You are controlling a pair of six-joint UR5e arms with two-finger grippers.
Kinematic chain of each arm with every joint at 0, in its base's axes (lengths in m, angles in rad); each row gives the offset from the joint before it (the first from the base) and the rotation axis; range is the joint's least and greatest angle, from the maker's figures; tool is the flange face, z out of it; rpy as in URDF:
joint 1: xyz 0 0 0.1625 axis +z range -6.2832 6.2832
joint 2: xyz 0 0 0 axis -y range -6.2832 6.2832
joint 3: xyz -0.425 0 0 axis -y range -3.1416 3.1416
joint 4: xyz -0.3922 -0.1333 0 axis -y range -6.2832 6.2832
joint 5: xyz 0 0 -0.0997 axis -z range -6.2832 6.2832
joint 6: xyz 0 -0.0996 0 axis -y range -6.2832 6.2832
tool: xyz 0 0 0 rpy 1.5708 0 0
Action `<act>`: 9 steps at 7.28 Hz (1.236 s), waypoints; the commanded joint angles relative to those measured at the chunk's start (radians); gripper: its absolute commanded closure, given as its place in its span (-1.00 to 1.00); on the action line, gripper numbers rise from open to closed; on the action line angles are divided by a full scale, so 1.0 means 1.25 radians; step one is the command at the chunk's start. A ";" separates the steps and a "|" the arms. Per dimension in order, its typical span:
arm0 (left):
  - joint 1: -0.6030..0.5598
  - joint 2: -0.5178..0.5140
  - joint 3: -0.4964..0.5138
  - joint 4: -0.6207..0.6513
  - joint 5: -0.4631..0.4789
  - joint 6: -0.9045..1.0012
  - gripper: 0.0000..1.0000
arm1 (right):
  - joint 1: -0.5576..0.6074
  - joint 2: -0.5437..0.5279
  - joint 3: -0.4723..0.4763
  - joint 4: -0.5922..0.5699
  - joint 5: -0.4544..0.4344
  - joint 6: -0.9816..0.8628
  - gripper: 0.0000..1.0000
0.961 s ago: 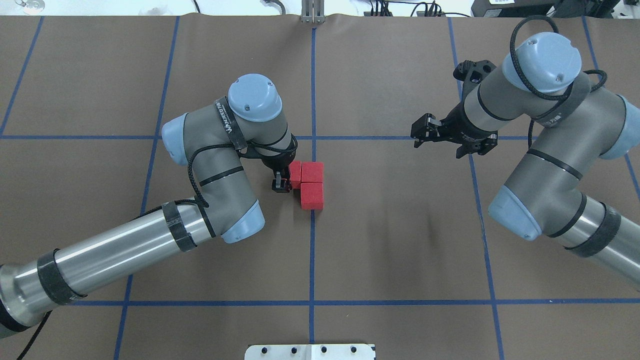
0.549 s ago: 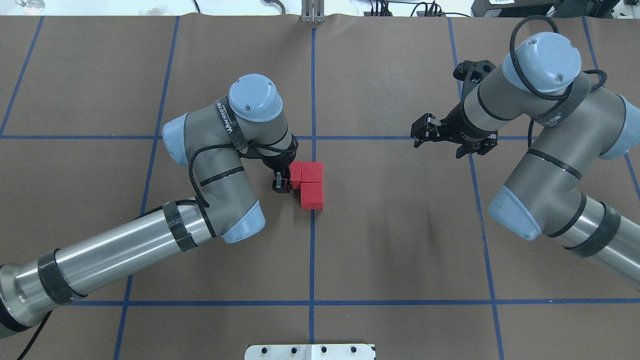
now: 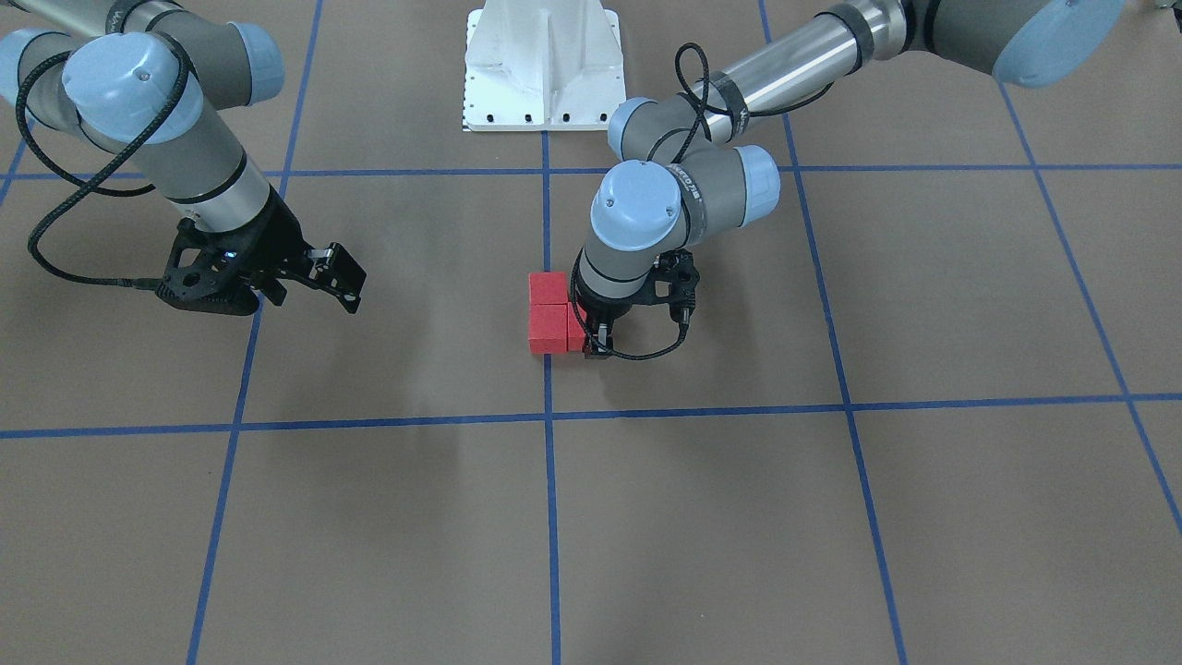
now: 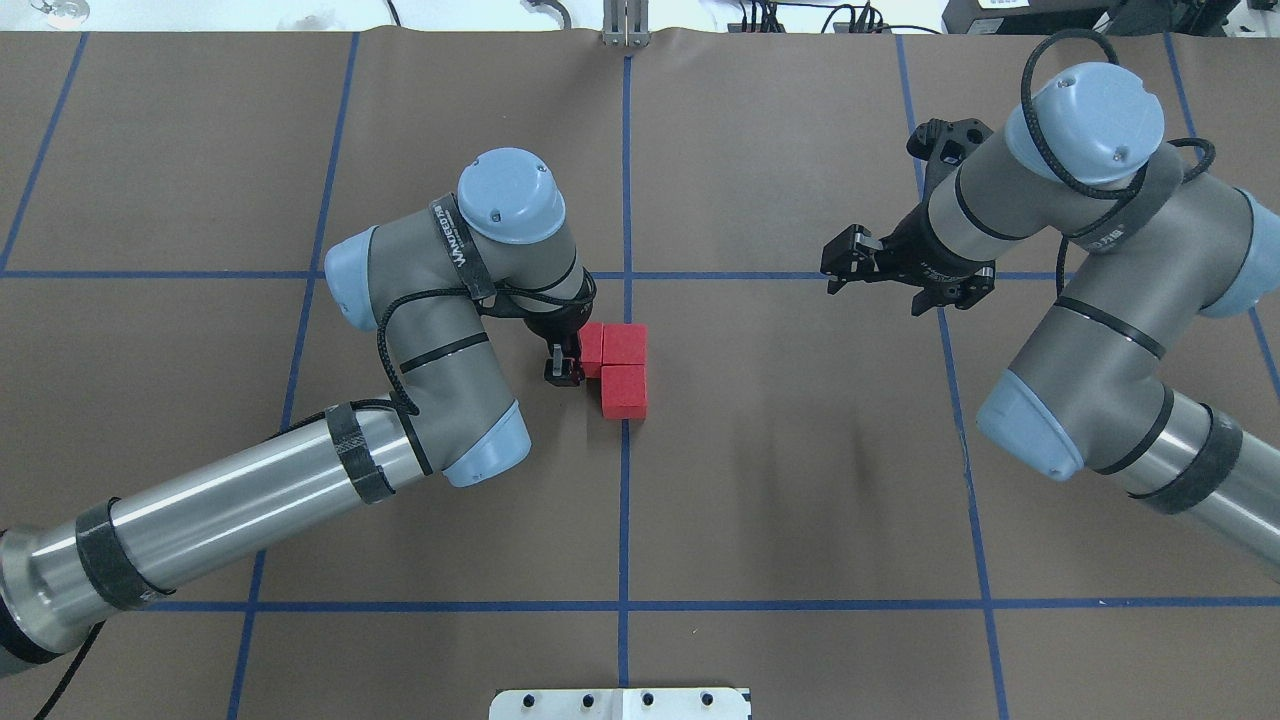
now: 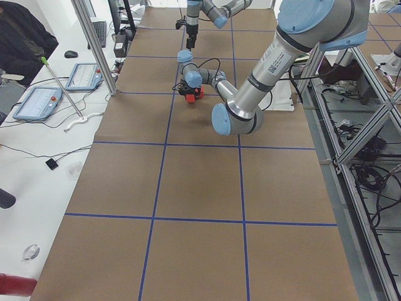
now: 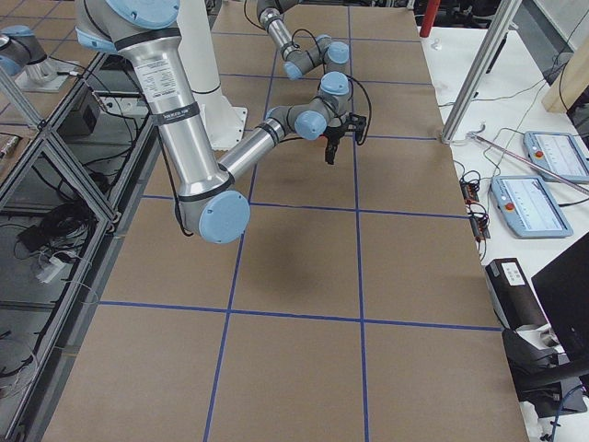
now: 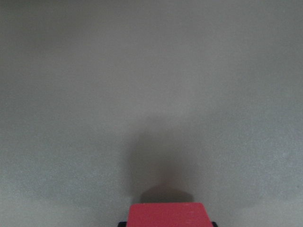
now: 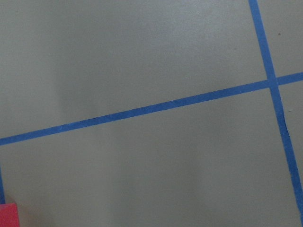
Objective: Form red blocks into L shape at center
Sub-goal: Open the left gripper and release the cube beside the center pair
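Three red blocks lie together in an L at the center [image 4: 624,440], on the middle vertical tape line just below the far horizontal line. Two stand in a column, far block [image 4: 626,344] and near block [image 4: 625,391]; the third block [image 4: 591,347] adjoins the far one on its left. In the front view they are the near block [image 3: 548,288], the far block [image 3: 548,329] and the third block [image 3: 575,333]. My left gripper [image 4: 566,366] is down on the third block, which fills the bottom of the left wrist view [image 7: 165,215] between the fingertips. My right gripper [image 4: 843,265] is open and empty, well to the right.
The white robot base plate [image 4: 620,703] sits at the table's near edge. Operator benches with tablets [image 5: 41,100] [image 6: 534,203] and metal frame posts [image 5: 94,44] flank the table's ends. Blue tape lines grid the brown surface [image 8: 142,111].
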 commanded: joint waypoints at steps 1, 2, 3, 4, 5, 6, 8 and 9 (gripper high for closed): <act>0.000 0.000 0.000 0.000 0.000 -0.001 1.00 | 0.000 0.000 0.001 0.000 0.000 0.002 -1.00; 0.000 0.000 0.000 0.000 0.000 -0.001 1.00 | 0.000 0.000 0.000 0.000 0.000 0.002 -1.00; 0.000 0.000 0.000 0.000 0.000 0.000 0.69 | 0.000 0.000 0.000 0.000 0.000 0.002 -1.00; 0.000 0.000 0.000 0.001 0.000 -0.001 -0.98 | 0.000 0.000 -0.001 0.000 0.000 0.002 -1.00; 0.000 0.000 0.000 0.001 0.000 0.000 -1.00 | 0.000 0.000 -0.001 0.000 0.000 0.000 -1.00; 0.001 -0.001 0.000 0.001 0.000 0.000 -1.00 | -0.001 0.000 -0.001 0.000 0.000 0.000 -1.00; 0.000 -0.006 -0.001 0.004 0.000 -0.002 -1.00 | 0.000 0.000 -0.003 0.000 0.000 -0.001 -1.00; -0.001 -0.007 -0.005 0.005 -0.001 -0.002 -1.00 | 0.000 0.000 -0.003 0.000 0.000 -0.003 -1.00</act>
